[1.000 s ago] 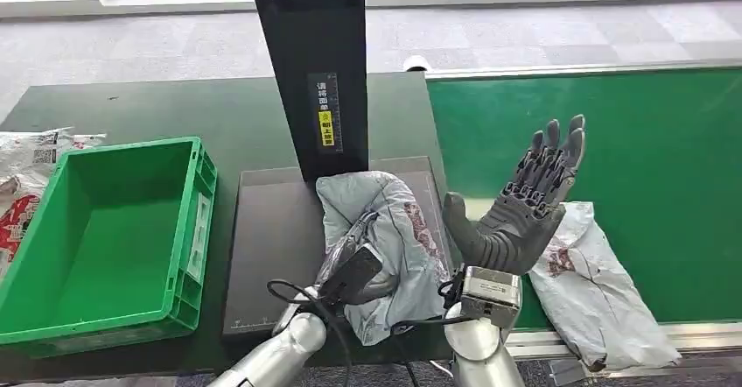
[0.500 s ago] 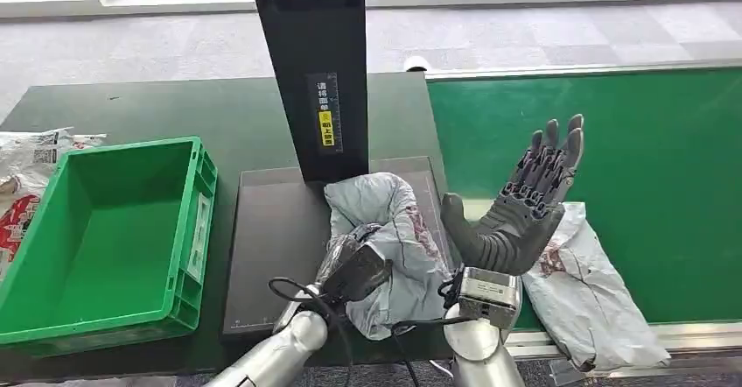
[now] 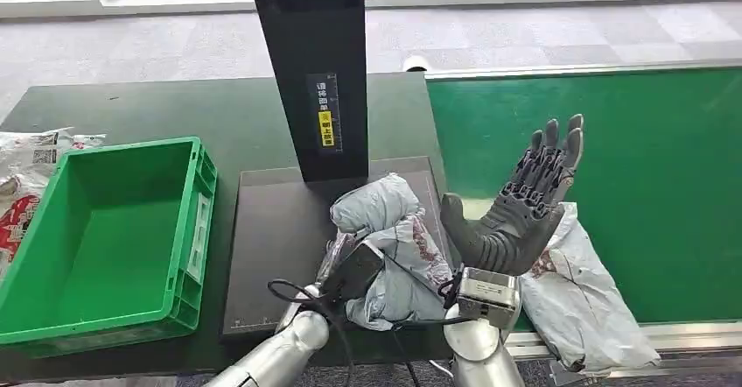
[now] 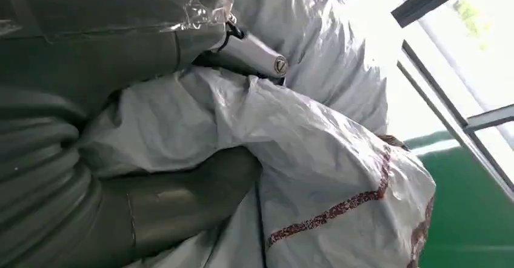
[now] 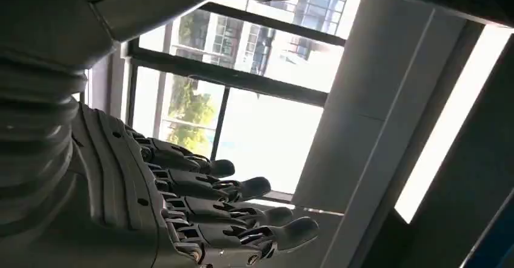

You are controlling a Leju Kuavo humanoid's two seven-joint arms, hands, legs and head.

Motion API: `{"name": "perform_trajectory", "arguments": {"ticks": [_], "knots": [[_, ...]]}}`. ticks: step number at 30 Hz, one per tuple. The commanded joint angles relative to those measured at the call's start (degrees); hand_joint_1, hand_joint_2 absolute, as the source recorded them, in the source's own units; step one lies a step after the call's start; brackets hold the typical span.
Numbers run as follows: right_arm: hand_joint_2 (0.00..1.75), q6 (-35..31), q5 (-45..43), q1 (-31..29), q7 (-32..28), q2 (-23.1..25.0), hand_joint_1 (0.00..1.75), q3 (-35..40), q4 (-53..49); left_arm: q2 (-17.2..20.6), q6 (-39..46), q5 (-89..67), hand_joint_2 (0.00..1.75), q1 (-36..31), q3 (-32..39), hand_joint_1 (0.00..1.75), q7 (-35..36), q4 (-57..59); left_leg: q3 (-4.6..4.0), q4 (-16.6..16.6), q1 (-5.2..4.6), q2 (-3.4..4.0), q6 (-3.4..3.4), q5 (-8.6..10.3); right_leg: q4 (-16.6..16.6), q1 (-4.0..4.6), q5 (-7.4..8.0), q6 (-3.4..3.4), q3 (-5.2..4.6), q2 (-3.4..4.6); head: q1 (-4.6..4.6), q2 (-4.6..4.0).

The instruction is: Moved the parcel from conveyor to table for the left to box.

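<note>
A crumpled grey parcel (image 3: 394, 234) with red print lies bunched on the black weighing plate (image 3: 271, 229) in the middle of the table. My left hand (image 3: 352, 269) grips its near side from below; the left wrist view shows the thumb and fingers (image 4: 182, 198) dug into the parcel's folds (image 4: 327, 153). My right hand (image 3: 523, 201) is raised upright to the right of the parcel, fingers spread and empty, also seen against windows as the right hand (image 5: 182, 210). A second grey parcel (image 3: 588, 295) lies on the green conveyor (image 3: 630, 133) behind the right hand.
A green crate (image 3: 198, 221), with nothing in it, stands left of the plate on the dark table (image 3: 175, 107). A black post (image 3: 315, 63) rises from the plate's far edge. Printed bags (image 3: 26, 164) lie at the far left.
The left hand has gathered the parcel, bunching it tighter on the plate. The second parcel has drifted slightly along the conveyor. The right hand has stayed still.
</note>
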Motion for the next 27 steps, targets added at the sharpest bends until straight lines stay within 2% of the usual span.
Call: {"name": "perform_trajectory", "arguments": {"ticks": [1,2,3,4,5,6,7,10,11,12,15,23,27], "knots": [[1.75,0.1,0.4,3.0,0.2,1.2,0.00,0.8,-1.0,4.6,3.4,3.2,1.75,-2.0,7.4,1.75,-6.4,3.8,0.18,-0.2,0.07,0.23,-0.07,0.04,-0.2,0.09,0.09,-0.14,0.11,0.18,0.00,0.00],[1.75,0.1,0.6,3.0,0.2,1.2,0.00,0.7,-0.9,4.1,5.8,2.1,1.75,-1.8,8.1,1.75,-7.1,3.6,0.12,-0.1,0.05,0.18,-0.05,0.00,-0.1,0.07,0.04,-0.10,0.06,0.14,0.00,0.00],[1.75,0.1,0.7,3.4,0.2,1.2,0.00,0.7,-1.1,4.5,10.0,-1.1,1.75,-1.4,11.9,1.75,-8.4,2.2,0.15,-0.2,0.10,0.22,-0.06,0.02,-0.2,0.11,0.07,-0.14,0.08,0.17,0.00,0.00],[1.75,0.1,0.8,3.6,0.2,1.2,0.00,0.5,-1.2,4.6,10.0,-12.8,1.75,0.8,22.9,1.75,-7.6,-3.0,0.12,-0.1,0.06,0.15,-0.05,0.01,-0.1,0.08,0.03,-0.12,0.04,0.12,0.00,0.00],[1.75,0.1,0.8,3.9,0.2,1.2,0.00,0.5,-1.3,2.7,10.0,-22.3,1.75,2.8,31.4,1.75,-8.0,-6.8,0.06,-0.1,0.07,0.14,-0.05,0.01,-0.1,0.08,0.04,-0.09,-0.03,0.11,0.00,0.00],[1.75,0.1,1.0,4.3,0.2,1.2,0.00,0.2,-1.5,1.7,10.0,-33.7,1.75,5.2,41.9,1.75,-8.6,-15.0,0.10,-0.1,0.06,0.17,-0.05,0.02,-0.1,0.08,0.05,-0.11,-0.02,0.14,0.00,0.00],[1.75,0.1,1.1,4.5,0.2,1.2,0.00,-0.1,-1.1,1.7,10.0,-39.9,1.75,7.7,47.8,1.75,-10.9,-26.5,0.08,-0.2,0.09,0.18,-0.05,0.02,-0.2,0.11,0.06,-0.12,-0.02,0.14,0.00,0.00],[1.75,0.1,0.2,4.2,0.2,1.2,0.00,-0.7,-0.4,1.7,10.0,-44.9,1.75,10.6,49.7,1.75,-8.9,-44.9,-0.15,0.0,0.09,0.16,-0.04,-0.01,0.0,0.12,0.03,-0.09,-0.22,0.14,0.00,0.00],[1.75,0.1,0.2,4.2,0.2,1.2,0.00,-0.7,-0.4,1.7,10.0,-44.9,1.75,10.6,49.7,1.75,-8.9,-44.9,-0.19,0.0,0.07,0.19,-0.04,0.00,0.0,0.09,0.03,-0.07,-0.29,0.16,0.02,0.00],[1.75,0.1,-0.5,4.4,0.2,1.2,0.00,-0.8,-0.4,1.7,10.0,-46.7,1.75,11.2,50.2,1.75,-7.5,-50.9,-0.16,0.0,0.11,0.28,-0.06,-0.03,0.0,0.14,0.02,-0.10,-0.28,0.24,0.02,0.00],[1.75,0.1,-1.9,4.6,0.2,1.2,0.00,-0.8,0.4,1.7,10.0,-51.1,1.75,11.6,51.9,1.75,-6.0,-59.3,-0.08,0.0,0.14,0.76,-0.11,-0.06,0.0,0.16,0.08,-0.16,-0.37,0.68,0.00,0.00],[1.75,0.1,-1.9,4.6,0.2,1.2,0.00,-0.8,0.4,1.7,10.0,-51.1,1.75,11.6,51.9,1.75,-6.0,-59.3,-0.03,-0.1,0.13,0.53,-0.07,-0.03,-0.1,0.15,0.06,-0.14,-0.23,0.52,0.00,0.00],[1.75,0.1,-2.8,3.2,0.2,1.2,0.00,-1.1,1.7,1.7,10.0,-55.9,1.75,10.2,52.9,1.75,-4.1,-64.9,-0.09,-0.1,0.15,0.54,-0.07,-0.04,-0.1,0.17,0.07,-0.16,-0.25,0.51,0.00,0.00]]}}
